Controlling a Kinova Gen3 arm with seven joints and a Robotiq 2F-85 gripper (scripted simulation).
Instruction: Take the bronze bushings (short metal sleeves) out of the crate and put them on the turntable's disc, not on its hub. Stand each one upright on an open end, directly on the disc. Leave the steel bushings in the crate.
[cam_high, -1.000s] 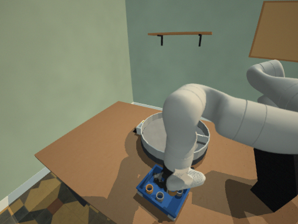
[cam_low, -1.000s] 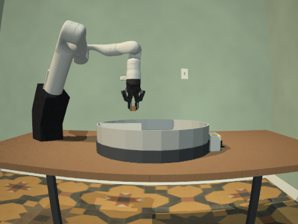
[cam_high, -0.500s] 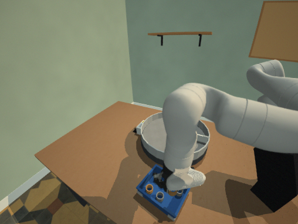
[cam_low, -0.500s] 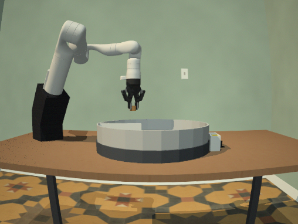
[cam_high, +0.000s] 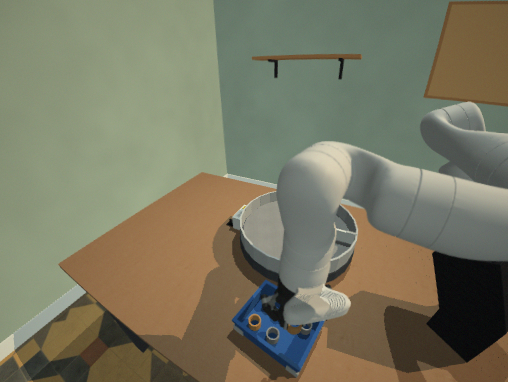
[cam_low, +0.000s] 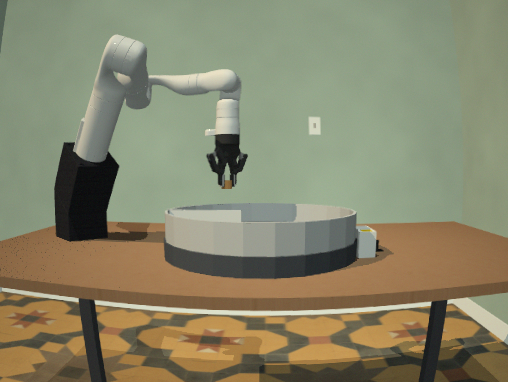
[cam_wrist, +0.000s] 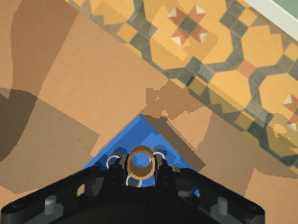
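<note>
My gripper (cam_low: 228, 181) (cam_wrist: 141, 162) is shut on a bronze bushing (cam_low: 227, 184) (cam_wrist: 131, 171), held upright above the crate. The blue crate (cam_high: 295, 354) (cam_wrist: 138, 129) holds a bronze bushing (cam_high: 254, 322) and steel bushings (cam_high: 272, 335) (cam_wrist: 114, 161); another steel bushing (cam_wrist: 133, 183) shows below the held one in the wrist view. In the top view a bronze patch shows under the arm's wrist, probably the held bushing. The arm and gripper hide part of the crate. The turntable's disc (cam_high: 262, 234) shows no bushing on its visible part; the hub is hidden behind the arm.
The turntable's tall grey rim wall (cam_high: 260, 256) (cam_low: 260, 237) stands beside the crate. A divider (cam_high: 345, 232) shows inside its right side. A small white box (cam_high: 238, 218) (cam_low: 366, 242) is at its outer side. The table edge (cam_high: 122, 330) lies near the crate.
</note>
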